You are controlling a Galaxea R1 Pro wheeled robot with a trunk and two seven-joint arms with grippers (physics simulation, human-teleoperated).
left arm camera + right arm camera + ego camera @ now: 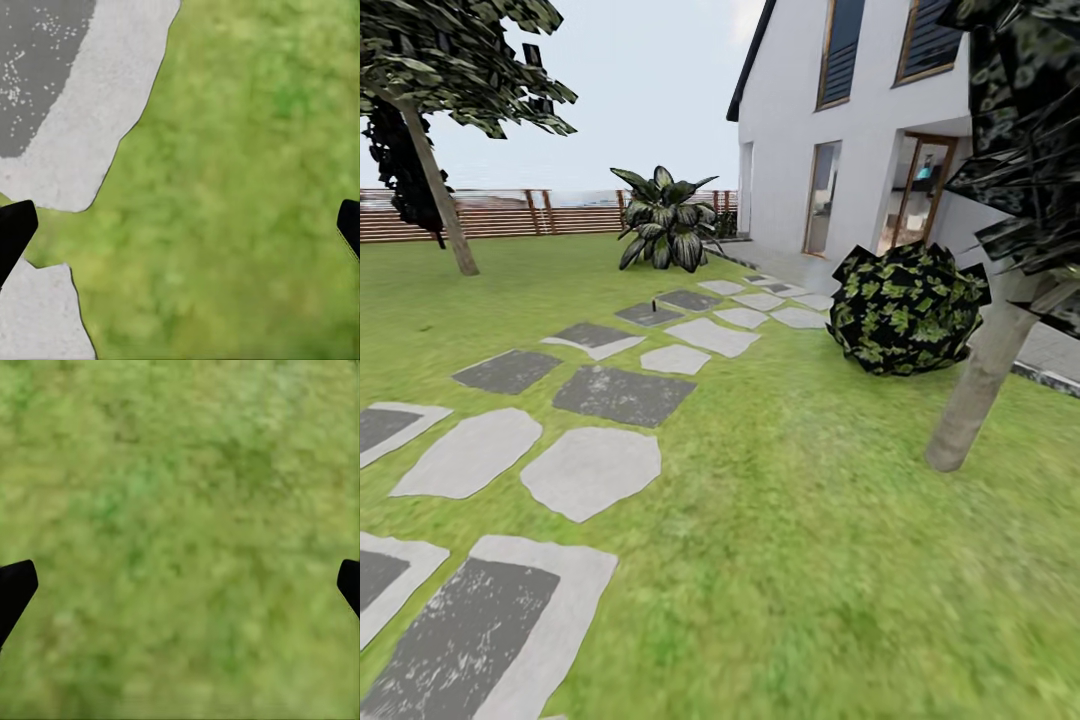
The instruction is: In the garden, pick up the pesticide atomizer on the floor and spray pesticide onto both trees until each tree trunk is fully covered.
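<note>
Evidently search phase: both grippers, left (180,229) and right (180,585), spread empty over floor (810,560); a small dark object (654,305) on the stones, possibly the atomizer, warrants approach.

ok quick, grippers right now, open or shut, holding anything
Left gripper: open, fingers wide apart, nothing between them, over grass and a stone slab.
Right gripper: open, fingers wide apart, empty, over grass.

Head cam: forward-down over lawn (810,560), stepping stones (590,470) left of frame. Both wrist cams: straight down, close; left shares stone edge (82,150).
</note>
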